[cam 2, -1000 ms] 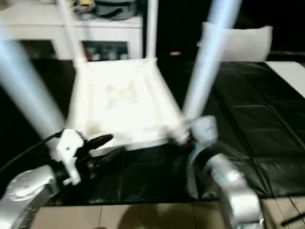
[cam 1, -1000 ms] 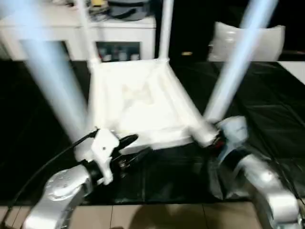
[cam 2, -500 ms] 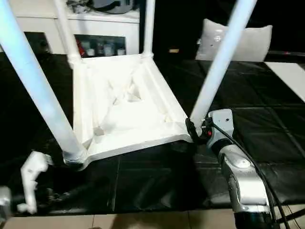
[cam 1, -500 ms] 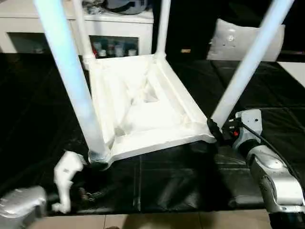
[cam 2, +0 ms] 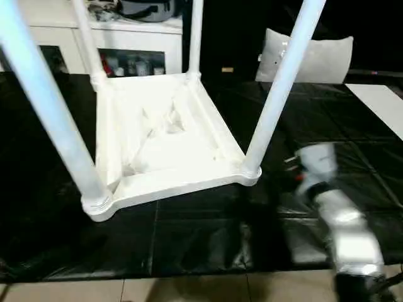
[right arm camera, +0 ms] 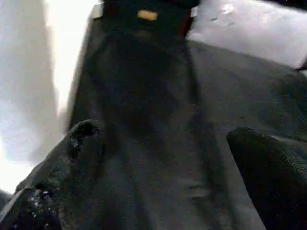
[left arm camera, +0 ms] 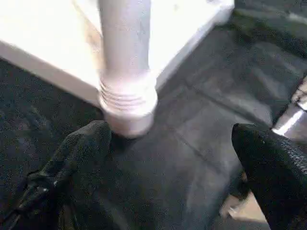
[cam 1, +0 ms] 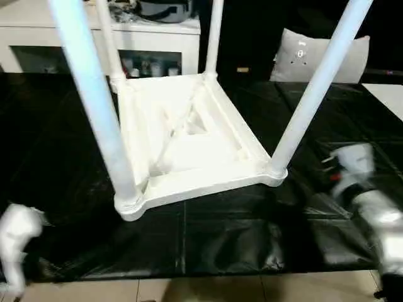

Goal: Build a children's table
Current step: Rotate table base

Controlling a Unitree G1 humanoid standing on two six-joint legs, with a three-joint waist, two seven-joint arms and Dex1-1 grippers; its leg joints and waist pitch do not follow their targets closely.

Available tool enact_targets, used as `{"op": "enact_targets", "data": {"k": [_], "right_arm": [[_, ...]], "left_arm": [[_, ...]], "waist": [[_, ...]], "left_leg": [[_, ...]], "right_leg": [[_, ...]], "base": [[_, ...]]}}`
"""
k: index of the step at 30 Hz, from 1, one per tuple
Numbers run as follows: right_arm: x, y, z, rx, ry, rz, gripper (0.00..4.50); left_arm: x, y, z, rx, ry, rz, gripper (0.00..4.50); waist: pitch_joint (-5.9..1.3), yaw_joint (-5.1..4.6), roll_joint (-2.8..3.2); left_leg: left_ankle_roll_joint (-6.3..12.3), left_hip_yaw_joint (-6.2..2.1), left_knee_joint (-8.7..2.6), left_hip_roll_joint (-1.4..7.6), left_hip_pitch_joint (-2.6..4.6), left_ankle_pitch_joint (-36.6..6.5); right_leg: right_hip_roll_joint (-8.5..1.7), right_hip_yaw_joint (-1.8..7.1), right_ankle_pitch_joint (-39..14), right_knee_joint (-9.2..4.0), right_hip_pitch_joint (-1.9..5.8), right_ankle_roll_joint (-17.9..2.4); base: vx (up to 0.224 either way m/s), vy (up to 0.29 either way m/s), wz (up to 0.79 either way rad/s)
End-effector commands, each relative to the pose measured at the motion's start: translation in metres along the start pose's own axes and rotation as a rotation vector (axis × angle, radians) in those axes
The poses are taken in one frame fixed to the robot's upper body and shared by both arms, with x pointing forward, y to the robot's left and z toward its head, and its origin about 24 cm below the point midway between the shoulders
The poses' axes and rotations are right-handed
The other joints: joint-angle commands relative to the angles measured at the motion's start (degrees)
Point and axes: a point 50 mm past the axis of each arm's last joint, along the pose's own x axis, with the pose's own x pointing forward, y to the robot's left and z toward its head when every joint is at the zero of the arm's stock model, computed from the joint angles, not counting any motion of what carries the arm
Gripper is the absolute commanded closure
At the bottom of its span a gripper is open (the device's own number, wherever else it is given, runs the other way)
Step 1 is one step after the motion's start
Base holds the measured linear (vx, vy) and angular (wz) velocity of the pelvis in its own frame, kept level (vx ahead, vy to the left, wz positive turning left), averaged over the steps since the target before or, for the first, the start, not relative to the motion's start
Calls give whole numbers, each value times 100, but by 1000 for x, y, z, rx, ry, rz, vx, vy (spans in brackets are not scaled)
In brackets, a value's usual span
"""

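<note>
White table top and legs, black sheet, grey cushion.

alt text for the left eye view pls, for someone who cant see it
A white children's table lies upside down on a black mat, its four white legs standing up from the corner sockets. The robot's left arm and right arm sit apart from it at the lower corners. A white cabinet and grey cushion stand behind.

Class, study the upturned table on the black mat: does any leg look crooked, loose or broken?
Nothing stands out. The table top lies upside down on the black mat, and all four legs stand in their corner sockets, splayed slightly outward alike. No damage shows.
</note>
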Motion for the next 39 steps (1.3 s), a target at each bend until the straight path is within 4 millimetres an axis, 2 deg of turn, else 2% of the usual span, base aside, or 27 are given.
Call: {"op": "enact_targets", "data": {"k": [1,4,5,6,7,8,9,11,13,14,15,17,18,19,21,23,26,27,32,34,39], "right_arm": [[1,-3,3,-10,-9,2,0],[-2,8,6,-2,-26,123,0],[-4,13,6,10,-31,175,0],[-10,28,6,29,-41,310,0],[-12,30,6,31,-42,331,0],[-19,40,5,31,-38,430,0],[-22,43,4,30,-33,467,0],[-27,48,3,21,-24,510,0],[-33,55,0,19,-13,574,0],[-35,60,0,24,-7,607,0],[-36,67,-2,36,6,626,0],[-33,70,-4,40,17,611,0],[-30,71,-7,48,42,575,0],[-27,71,-10,54,64,549,0],[-23,72,-16,58,107,506,0],[-18,70,-27,49,191,436,0],[-13,67,-33,47,235,372,0],[-11,67,-33,52,237,361,0],[6,69,-23,26,145,333,0],[14,72,-14,26,96,341,0],[28,83,-6,19,77,414,0]], "left_arm": [[3,4,12,31,-49,12,0],[18,10,24,55,-101,27,0],[21,12,25,56,-101,25,0],[31,15,27,60,-105,30,0],[32,16,28,59,-106,30,0],[37,18,30,60,-110,35,0],[39,19,30,60,-112,37,0],[44,19,32,62,-116,32,0],[53,21,35,65,-130,28,0],[59,21,38,64,-145,23,0],[71,23,44,71,-176,15,0],[79,22,48,74,-201,4,0],[87,21,51,67,-219,-11,0],[93,20,53,67,-231,-21,0],[107,14,58,64,-261,-68,0],[122,3,66,27,-302,-179,0],[132,-12,74,-16,-332,-310,0],[134,-17,77,-31,-342,-349,0],[141,-37,92,-87,-419,-526,0],[142,-45,97,-108,-434,-606,0],[145,-60,107,-90,-423,-699,0]], "waist": [[-145,-4,60],[-173,-1,65],[-196,3,60],[-195,4,68],[-206,10,63],[-221,22,90],[-242,30,90],[-261,30,97],[-252,21,82],[-243,24,135],[-242,35,161],[-230,57,137],[-225,60,136],[-233,67,106],[-240,88,114],[-259,106,142],[-274,147,120],[-292,156,123],[-298,134,123],[-293,103,81],[-294,89,85]], "left_leg": [[-121,-71,-540,230,69,-2547],[-72,-64,-536,231,38,-2313],[-28,-54,-517,234,60,-2232],[23,-55,-522,234,27,-2088],[53,-56,-518,239,25,-2004],[91,-51,-504,244,24,-1834],[134,-51,-492,247,17,-1628],[161,-46,-480,246,2,-1416],[181,-37,-475,237,-4,-1360],[171,-29,-472,240,27,-1513],[121,-40,-482,241,37,-1607],[25,-42,-488,244,58,-1792],[-5,-50,-500,243,35,-1805],[-54,-46,-499,240,48,-1788],[-109,-48,-496,237,52,-1754],[-204,-37,-483,220,57,-1612],[-193,-27,-469,216,41,-1492],[-172,-20,-453,212,31,-1326],[-163,-6,-438,210,24,-1270],[-126,4,-438,202,2,-1188],[-72,19,-423,205,22,-1095]], "right_leg": [[-269,226,-2541,-560,30,-665],[-263,227,-2147,-513,74,-777],[-254,226,-1958,-491,76,-829],[-257,232,-1788,-476,115,-857],[-255,232,-1682,-461,129,-868],[-255,235,-1420,-439,132,-935],[-256,228,-1116,-407,157,-1006],[-255,220,-849,-386,186,-1091],[-257,213,-823,-385,191,-1177],[-252,220,-962,-402,167,-1191],[-257,215,-1091,-406,168,-1194],[-275,214,-1389,-433,147,-1164],[-282,217,-1462,-435,164,-1134],[-282,218,-1557,-448,150,-1100],[-295,224,-1644,-451,150,-1059],[-278,222,-1470,-433,149,-1093],[-277,223,-1238,-408,166,-1122],[-271,218,-980,-373,177,-1189],[-270,206,-847,-355,195,-1283],[-262,205,-868,-352,216,-1269],[-246,205,-862,-350,207,-1286]], "base": [[0,0,0],[0,0,0],[0,0,0],[0,0,0],[0,0,0],[0,0,0],[0,0,0],[0,0,0],[0,0,0],[0,0,0],[0,0,0],[0,0,0],[0,0,0],[0,0,0],[0,0,0],[0,0,0],[0,0,0],[0,0,0],[0,0,0],[0,0,0],[0,0,0]]}}
